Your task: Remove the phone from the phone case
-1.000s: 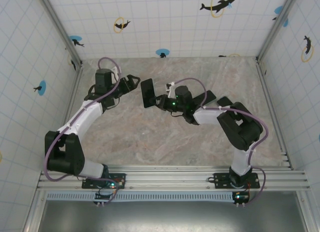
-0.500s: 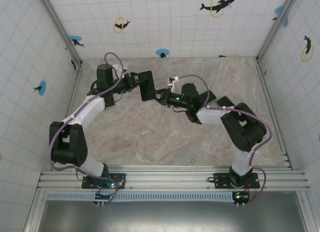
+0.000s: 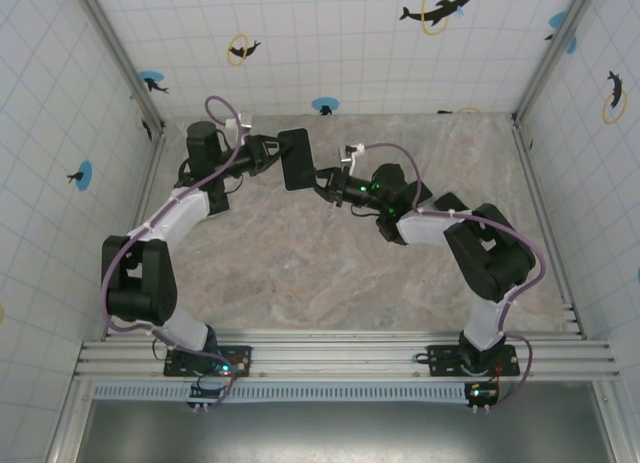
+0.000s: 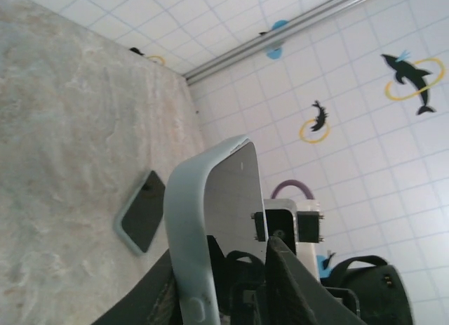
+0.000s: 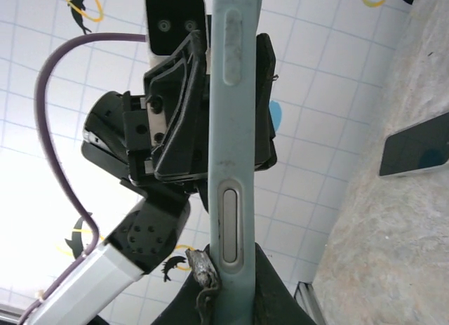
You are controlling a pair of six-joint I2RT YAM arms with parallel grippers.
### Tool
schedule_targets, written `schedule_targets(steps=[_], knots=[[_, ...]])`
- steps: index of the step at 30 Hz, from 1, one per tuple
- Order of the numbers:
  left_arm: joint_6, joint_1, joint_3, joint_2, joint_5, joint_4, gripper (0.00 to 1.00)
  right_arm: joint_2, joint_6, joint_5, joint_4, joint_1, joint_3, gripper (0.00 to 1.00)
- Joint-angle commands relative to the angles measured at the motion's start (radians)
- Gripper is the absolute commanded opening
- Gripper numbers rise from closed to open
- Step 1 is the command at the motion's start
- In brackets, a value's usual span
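The phone sits in its pale blue-green phone case (image 3: pixel 295 159) and is held up above the table between both arms. My right gripper (image 3: pixel 318 179) is shut on the case's lower edge (image 5: pixel 235 220), one finger on each face. My left gripper (image 3: pixel 276 155) has come in from the left. Its fingers (image 5: pixel 179 107) are open around the case (image 4: pixel 189 227). The phone's grey reflective screen (image 4: pixel 235 191) faces my left gripper's right finger (image 4: pixel 280 276).
A second dark phone-like slab with a pale rim (image 4: pixel 140 211) lies flat on the marbled table (image 3: pixel 300 273), behind my right arm (image 5: pixel 417 151). Tiled walls with dolphin stickers close in three sides.
My right gripper lifted the cased phone toward the back wall. My left gripper swung in from the left and brought its open fingers around the case.
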Motion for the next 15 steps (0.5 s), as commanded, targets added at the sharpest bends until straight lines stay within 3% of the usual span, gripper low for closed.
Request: schedule_targets(steps=[1,8,10,15], knots=[[-0.071,0.001,0.035,0.017,0.056,0.1,0.28,-0.002,0.054,-0.014,0.153,-0.01,-0.013,0.11],[-0.165,0.001,0.028,0.024,0.069,0.201,0.11,0.001,0.091,-0.022,0.185,-0.02,-0.012,0.13],[-0.176,0.001,0.028,0.023,0.064,0.211,0.03,-0.002,0.085,-0.025,0.185,-0.025,-0.009,0.22],[-0.249,0.0,0.022,0.018,0.026,0.283,0.0,-0.017,0.042,-0.021,0.171,-0.038,-0.013,0.37]])
